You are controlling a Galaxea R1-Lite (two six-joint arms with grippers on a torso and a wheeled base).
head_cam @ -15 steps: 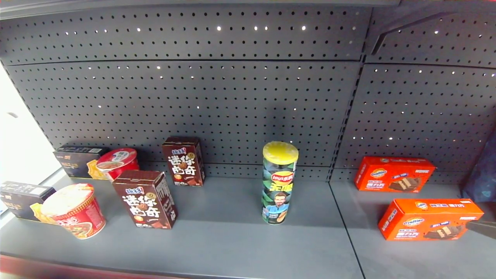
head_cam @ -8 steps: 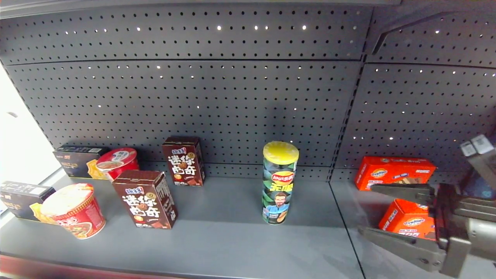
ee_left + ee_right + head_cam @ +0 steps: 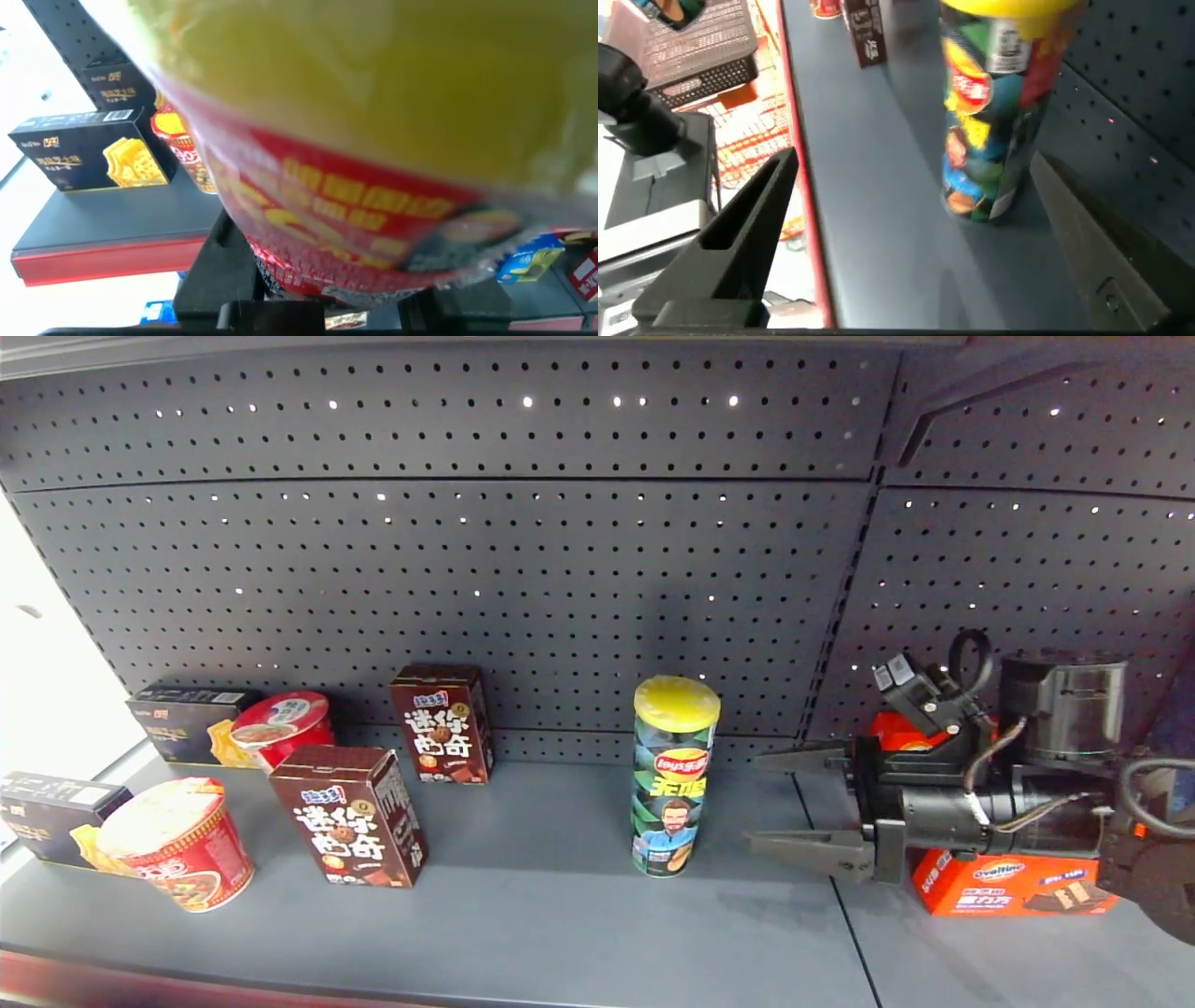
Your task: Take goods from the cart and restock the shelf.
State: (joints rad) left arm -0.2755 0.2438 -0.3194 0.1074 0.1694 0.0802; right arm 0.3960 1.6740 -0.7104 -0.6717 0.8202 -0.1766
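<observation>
A chips can (image 3: 674,775) with a yellow lid stands upright in the middle of the grey shelf (image 3: 560,915). My right gripper (image 3: 754,803) is open just to its right at mid height, its fingers pointing at the can and apart from it. The right wrist view has the chips can (image 3: 999,121) just beyond the open right gripper (image 3: 915,161). A red and yellow noodle cup (image 3: 355,159) sits right against the left wrist camera, with my left gripper shut on it; its fingers are partly hidden.
On the shelf's left stand two brown cookie boxes (image 3: 355,817), two noodle cups (image 3: 177,845) and two black boxes (image 3: 51,812). Two orange boxes (image 3: 1008,887) lie behind my right arm. The pegboard wall (image 3: 523,588) is close behind.
My right arm has come in from the right edge and moved left along the shelf, ending with its open fingers beside the chips can. The shelf goods have not moved.
</observation>
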